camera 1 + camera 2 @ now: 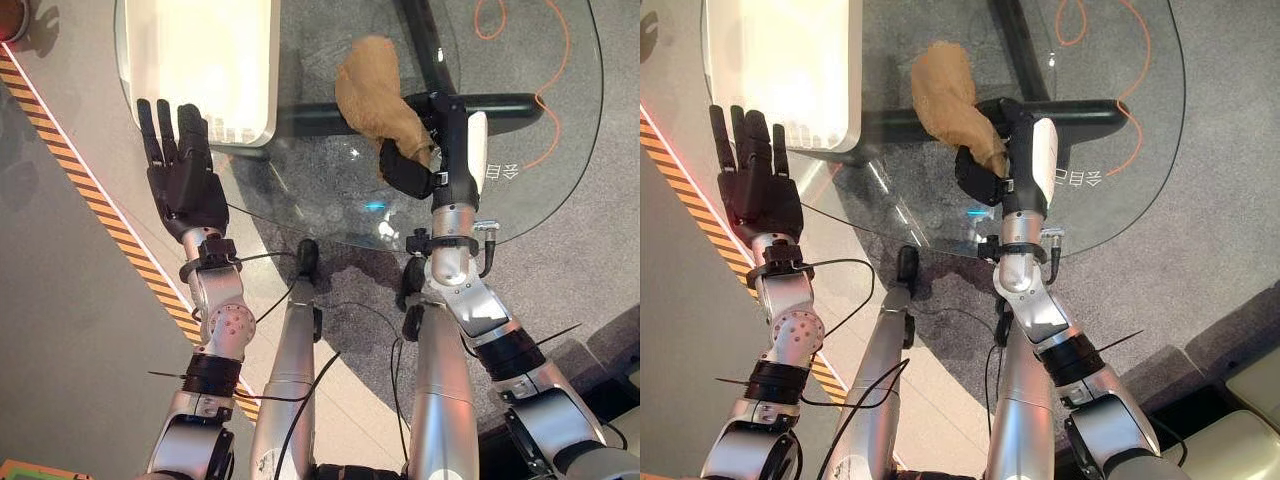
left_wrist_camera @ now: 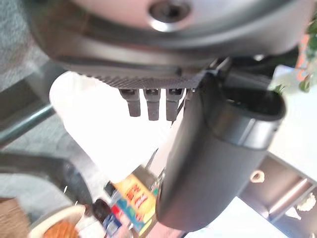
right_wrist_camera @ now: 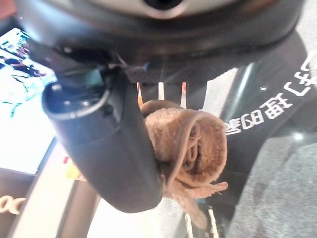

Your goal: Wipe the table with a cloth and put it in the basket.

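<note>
1. Left eye view: right hand (image 1: 420, 160) clenched on the tan cloth (image 1: 375, 90) over the round glass table (image 1: 560, 150); the trailing bunch may slip free.
2. Right eye view: left hand (image 1: 752, 180), fingers straight, beside the white basket (image 1: 790, 60).
3. Right wrist view: cloth bunched in the grasp.

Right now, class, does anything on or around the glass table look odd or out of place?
Nothing stands out. The right hand grips the bunched tan cloth over the glass table; the left hand is open beside the white basket.
</note>
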